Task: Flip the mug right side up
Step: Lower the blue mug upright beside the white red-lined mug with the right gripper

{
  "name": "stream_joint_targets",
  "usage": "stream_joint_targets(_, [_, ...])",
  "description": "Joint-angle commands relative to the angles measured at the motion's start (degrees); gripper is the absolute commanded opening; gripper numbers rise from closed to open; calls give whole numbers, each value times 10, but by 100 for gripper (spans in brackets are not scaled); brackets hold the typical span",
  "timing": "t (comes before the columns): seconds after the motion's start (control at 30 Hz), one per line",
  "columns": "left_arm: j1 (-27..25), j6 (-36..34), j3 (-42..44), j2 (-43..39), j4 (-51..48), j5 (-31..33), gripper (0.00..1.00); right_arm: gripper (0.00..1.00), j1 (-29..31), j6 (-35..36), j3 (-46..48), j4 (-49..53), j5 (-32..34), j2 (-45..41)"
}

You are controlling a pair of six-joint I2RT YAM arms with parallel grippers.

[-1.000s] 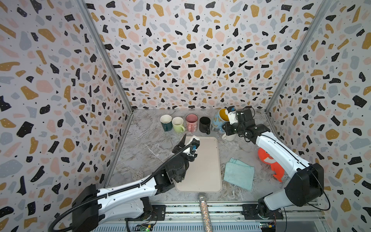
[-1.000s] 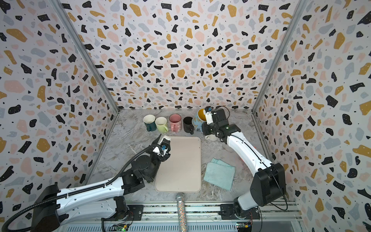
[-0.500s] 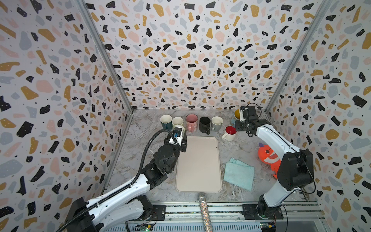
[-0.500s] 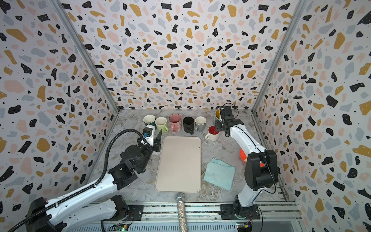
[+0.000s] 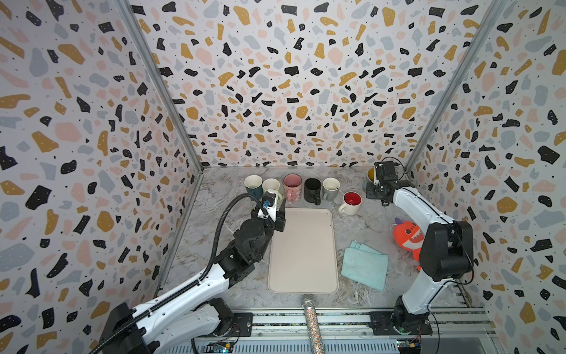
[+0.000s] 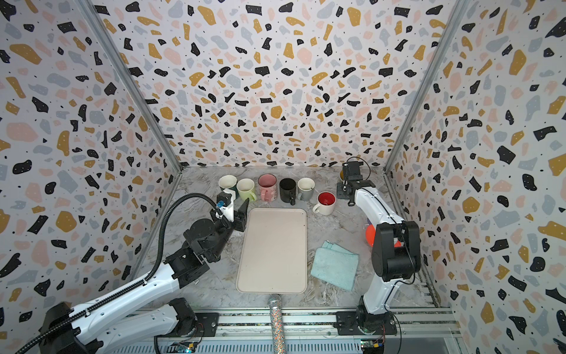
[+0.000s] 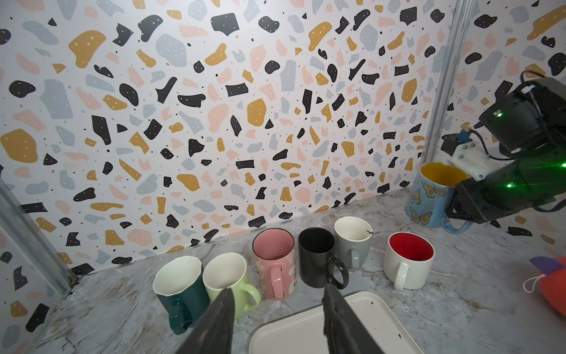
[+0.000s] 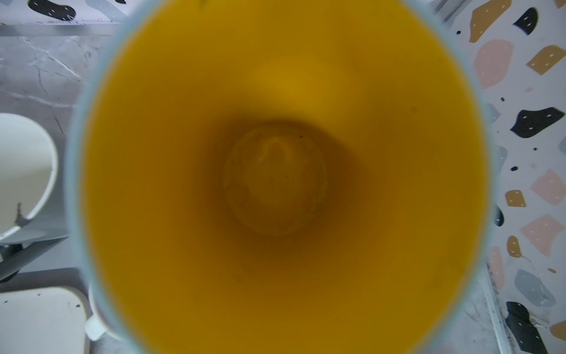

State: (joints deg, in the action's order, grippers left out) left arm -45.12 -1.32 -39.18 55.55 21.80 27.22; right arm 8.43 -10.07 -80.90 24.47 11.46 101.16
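Right, from my seat the butterfly mug (image 7: 428,196) is mouth-up at the far right corner of the marble table (image 5: 220,220), close to both walls and well apart from the other cups; it looks very slightly tilted, and I cannot tell whether its base sits fully on the surface. The right gripper (image 7: 462,199) is pressed against the mug's handle side, with the blue handle loop showing just below it; its fingers are hidden in every view, so I cannot tell whether they are clamped or parted. The right wrist camera looks straight down into the yellow interior (image 8: 275,171) (it fills nearly the whole picture). The left gripper (image 7: 278,294) hangs with its jaws parted and nothing between them, above the far left corner of the cream tray (image 5: 303,251) and just in front of the light green mug (image 7: 225,272). Along the back, all mouth-up, stand the dark green mug (image 7: 177,285), the light green one, the pink mug (image 7: 274,260), the black mug (image 7: 317,254) and the grey mug (image 7: 352,239); the white mug with a red inside (image 7: 409,260) sits a little nearer, beside the tray's far right corner. A blue cloth (image 5: 364,265) lies right of the tray; an orange shark toy (image 5: 409,237) lies beyond it, partly behind the right arm.
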Motion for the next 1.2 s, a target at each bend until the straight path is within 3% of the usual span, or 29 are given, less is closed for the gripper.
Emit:
stream_joint_targets(0.0, [7,13,-22,0,12,-13,49,0,2,-4,-34,-53,21,-4])
stream_joint_targets(1.17, [32,47,-41,18,-3,-53,50,0,-20,-8,-6,-104,-38,80])
